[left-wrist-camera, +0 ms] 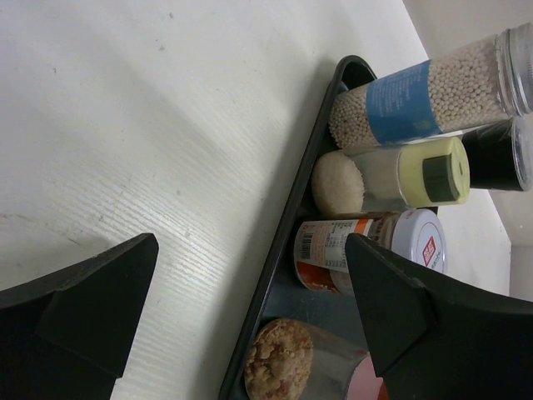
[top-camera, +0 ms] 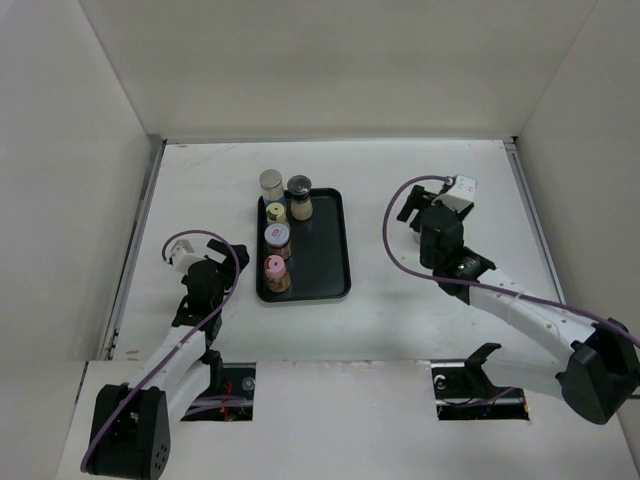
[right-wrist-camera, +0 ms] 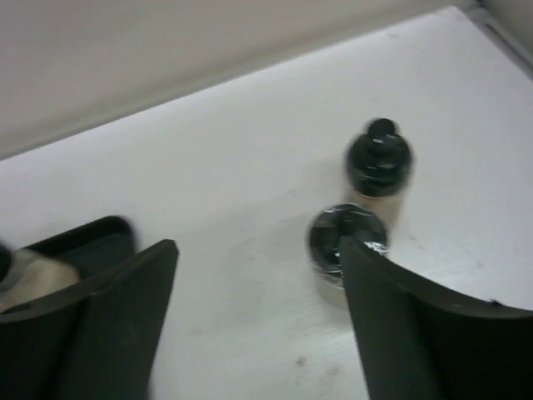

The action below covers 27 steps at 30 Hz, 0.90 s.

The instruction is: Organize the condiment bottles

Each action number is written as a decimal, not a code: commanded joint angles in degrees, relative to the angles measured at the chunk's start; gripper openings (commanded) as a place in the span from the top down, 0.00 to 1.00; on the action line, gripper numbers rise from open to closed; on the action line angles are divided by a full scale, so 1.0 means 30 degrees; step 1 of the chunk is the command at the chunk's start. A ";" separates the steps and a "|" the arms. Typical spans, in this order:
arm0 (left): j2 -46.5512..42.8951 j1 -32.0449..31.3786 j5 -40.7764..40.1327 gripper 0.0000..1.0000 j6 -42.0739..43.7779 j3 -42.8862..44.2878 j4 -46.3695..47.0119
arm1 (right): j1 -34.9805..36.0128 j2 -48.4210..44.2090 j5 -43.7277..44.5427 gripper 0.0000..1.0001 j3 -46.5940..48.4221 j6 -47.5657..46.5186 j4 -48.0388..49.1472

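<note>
A black tray (top-camera: 322,250) lies mid-table. In a row along its left side stand a pink-lidded jar (top-camera: 274,268), a white-lidded jar (top-camera: 277,235) and a yellow-lidded jar (top-camera: 276,212). A dark-lidded jar (top-camera: 299,188) and a pale-lidded jar (top-camera: 271,183) stand at its far end. My left gripper (top-camera: 222,268) is open and empty, left of the tray. The left wrist view shows the pink jar (left-wrist-camera: 304,358) and the white-lidded jar (left-wrist-camera: 366,250) just past the open left gripper (left-wrist-camera: 250,246). My right gripper (right-wrist-camera: 258,243) is open and empty above the table. Two black-lidded jars (right-wrist-camera: 379,158) (right-wrist-camera: 337,233) stand by its right finger.
White walls close in the table on the left, back and right. The tray's right half (top-camera: 330,225) holds nothing. A metal rail (top-camera: 140,230) runs along the left edge. The right arm (top-camera: 520,310) reaches across the right side.
</note>
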 commanded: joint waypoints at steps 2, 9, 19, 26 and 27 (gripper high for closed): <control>0.0139 -0.0089 -0.0011 0.00 -0.0128 -0.0071 0.1062 | -0.2123 0.0525 0.0818 0.05 -0.0595 0.0749 -0.2040; 0.0403 -0.0147 0.0018 0.00 -0.0157 -0.0013 0.1092 | -0.3768 0.3307 -0.0617 0.00 -0.0098 0.1453 -0.2101; 0.0405 -0.0118 0.0282 0.00 -0.0187 -0.0012 0.1151 | -0.4822 0.6854 -0.2260 0.02 0.1133 0.1542 -0.0081; 0.0843 -0.0177 0.0165 0.00 -0.0187 0.0104 0.1209 | -0.5789 0.7530 -0.2494 0.11 0.1105 0.1280 0.1296; 0.0902 -0.0206 0.0078 0.00 -0.0187 0.0104 0.1325 | -0.5819 0.7530 -0.2553 0.13 0.1134 0.1191 0.1356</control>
